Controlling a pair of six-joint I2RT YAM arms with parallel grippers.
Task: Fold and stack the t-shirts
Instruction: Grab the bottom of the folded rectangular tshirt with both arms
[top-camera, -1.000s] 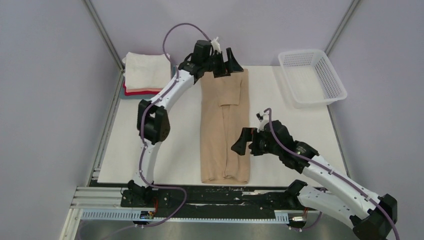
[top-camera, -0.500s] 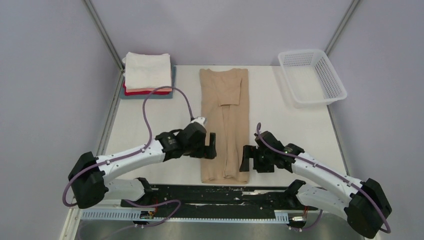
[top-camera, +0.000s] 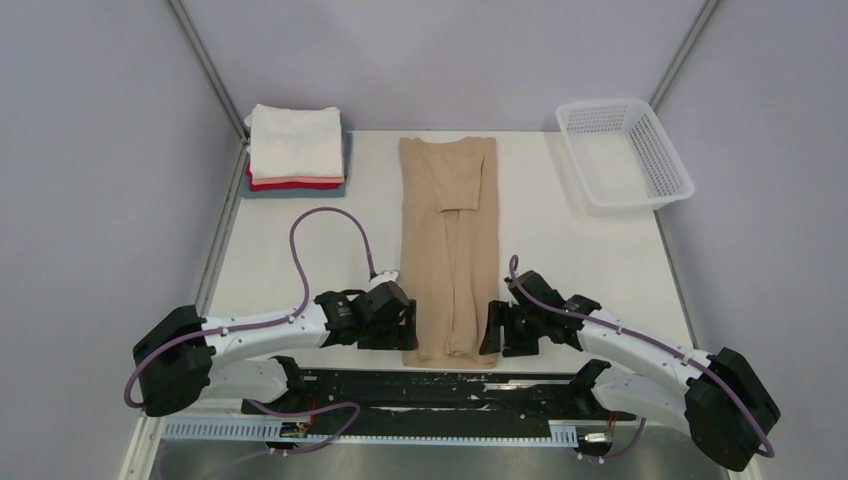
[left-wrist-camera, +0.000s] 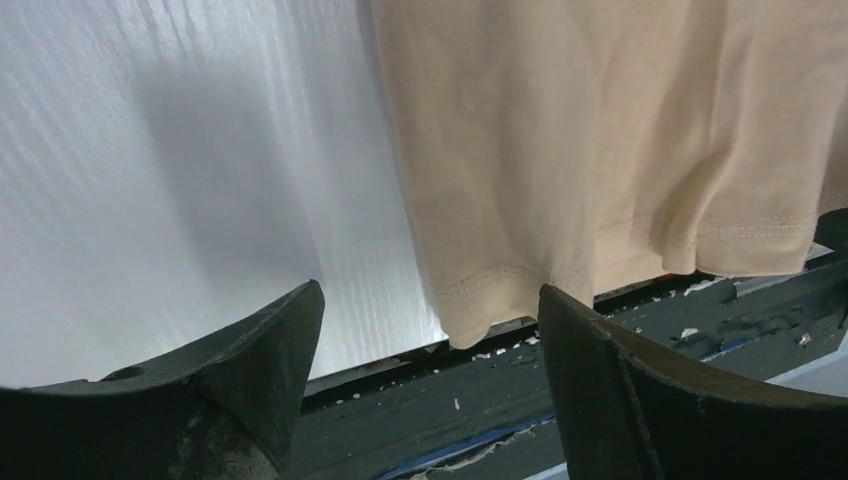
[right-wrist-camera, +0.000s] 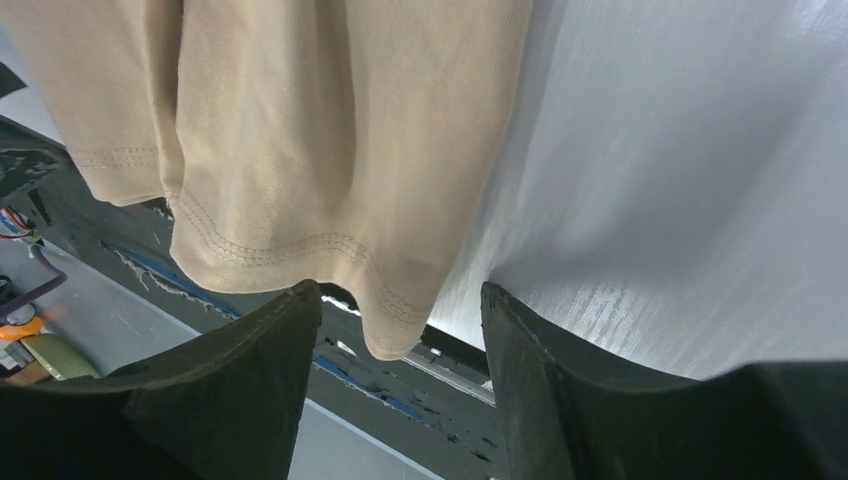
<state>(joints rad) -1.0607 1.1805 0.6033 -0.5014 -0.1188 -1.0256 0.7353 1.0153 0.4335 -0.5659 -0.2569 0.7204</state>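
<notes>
A tan t-shirt (top-camera: 449, 240) lies folded into a long strip down the middle of the white table (top-camera: 300, 270), its hem at the near edge. My left gripper (top-camera: 406, 328) is open beside the hem's left corner (left-wrist-camera: 470, 320), which lies between its jaws. My right gripper (top-camera: 493, 328) is open at the hem's right corner (right-wrist-camera: 395, 320). A stack of folded t-shirts (top-camera: 295, 150), cream-white on top over pink, red and grey-blue, sits at the back left.
A white plastic mesh basket (top-camera: 622, 153) stands at the back right. The black rail of the frame (top-camera: 440, 388) runs just beyond the table's near edge, under the hem.
My left arm swung from the shirt's collar at the back down to the hem's left corner. My right gripper moved nearer to the hem's right corner. The shirt lies as before.
</notes>
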